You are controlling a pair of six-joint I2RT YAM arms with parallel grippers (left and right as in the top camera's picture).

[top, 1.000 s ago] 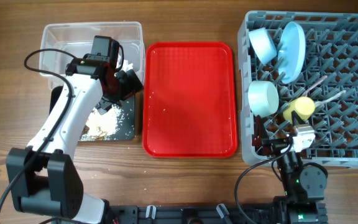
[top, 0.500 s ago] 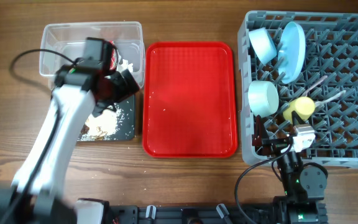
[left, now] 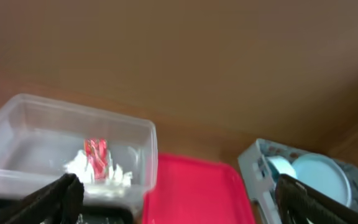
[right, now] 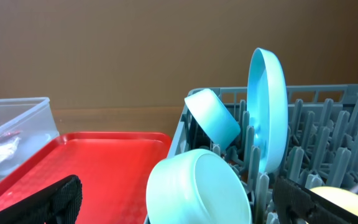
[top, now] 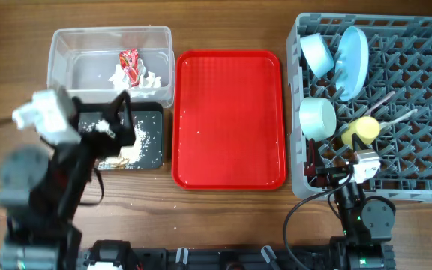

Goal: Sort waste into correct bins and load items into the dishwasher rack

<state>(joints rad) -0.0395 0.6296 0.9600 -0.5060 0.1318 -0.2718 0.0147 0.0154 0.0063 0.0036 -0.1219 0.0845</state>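
Since the red serving tray [top: 229, 120] lies bare, sorting and loading look finished or nearly so; that is my judgement.

- Waste: the wrapper [top: 130, 66] with white tissue sits inside the clear tub [top: 66, 45]. Crumbs [top: 130, 150] lie in the black tray [top: 154, 120] just in front of it.
- Dishes: the plate [top: 353, 60], upper bowl [top: 317, 52], lower bowl [top: 317, 118], yellow cup [top: 361, 131] and cutlery [top: 392, 109] all stand among the pegs of the dishwasher rack [top: 418, 172].
- Left jaws: wide apart and empty. The arm is blurred overhead, high above the table's front-left. In the wrist view the wrapper lies ahead, inside the span of the tips and nearer the left one, well apart from both.
- Right jaws: wide apart and empty, low at the rack's front-left corner. The lower bowl is close ahead between the tips, untouched.
- Next: probably park the left arm and check for stray crumbs, which are too small to confirm here.
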